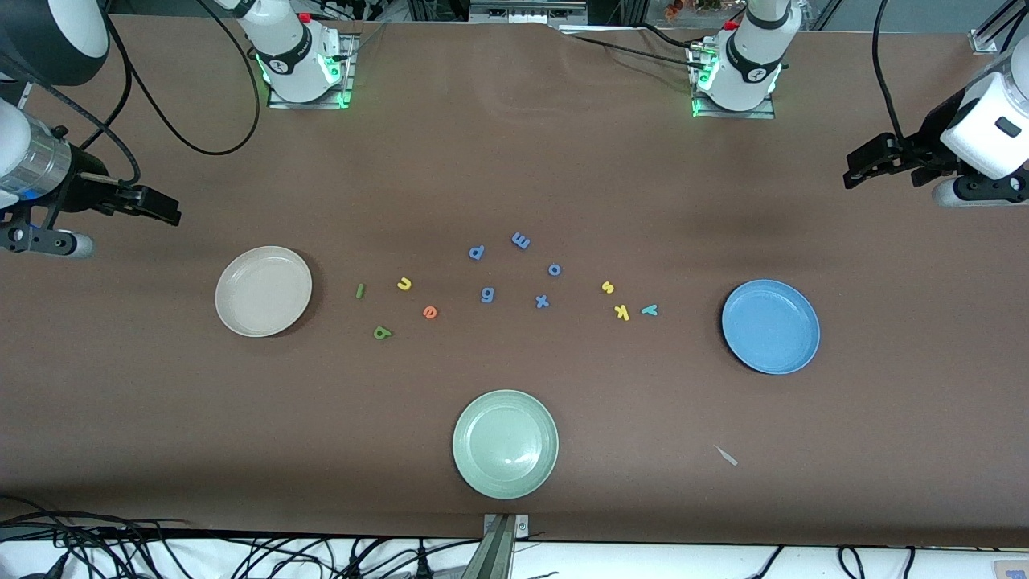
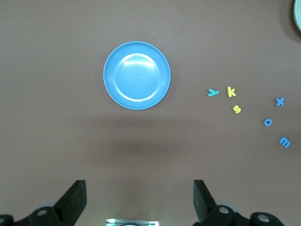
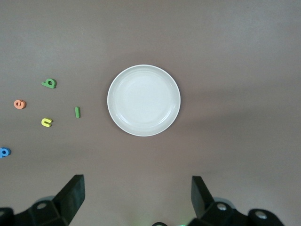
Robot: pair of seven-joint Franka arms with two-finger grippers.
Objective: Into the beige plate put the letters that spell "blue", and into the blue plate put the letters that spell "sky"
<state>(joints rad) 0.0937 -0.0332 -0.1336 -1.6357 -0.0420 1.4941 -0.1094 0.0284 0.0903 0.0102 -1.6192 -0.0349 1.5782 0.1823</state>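
Front view: nothing is sorted yet. The beige plate (image 1: pixel 241 310) lies toward the right arm's end of the table and the blue plate (image 1: pixel 770 354) toward the left arm's end, both bare.

Between them the letters lie flat. The green "l" (image 1: pixel 359 290), yellow "u" (image 1: pixel 403 283), orange "e" (image 1: pixel 430 312) and dark green "b" (image 1: pixel 382 332) are beside the beige plate. The yellow "s" (image 1: pixel 608 287), yellow "k" (image 1: pixel 621 312) and teal "y" (image 1: pixel 649 310) are beside the blue plate.

The right gripper (image 1: pixel 165 211) hangs over the table's edge by the beige plate and the left gripper (image 1: pixel 856 170) by the blue plate. Both have their fingers spread wide and hold nothing.

Likely troubles:
- The letters are tiny and flat, so a pinch could skid off one or flick it away.
- "k" and "y" sit just beside each other, so fingers coming down on one may shove the other.
- The "u" shares its yellow with "s" and "k" and could be misfiled.
- The blue letters (image 1: pixel 487 295) in the middle invite a wrong pick.

The "l" has its long axis running roughly from the robots' bases toward the front camera, slightly tilted, so fingers should close across its width.
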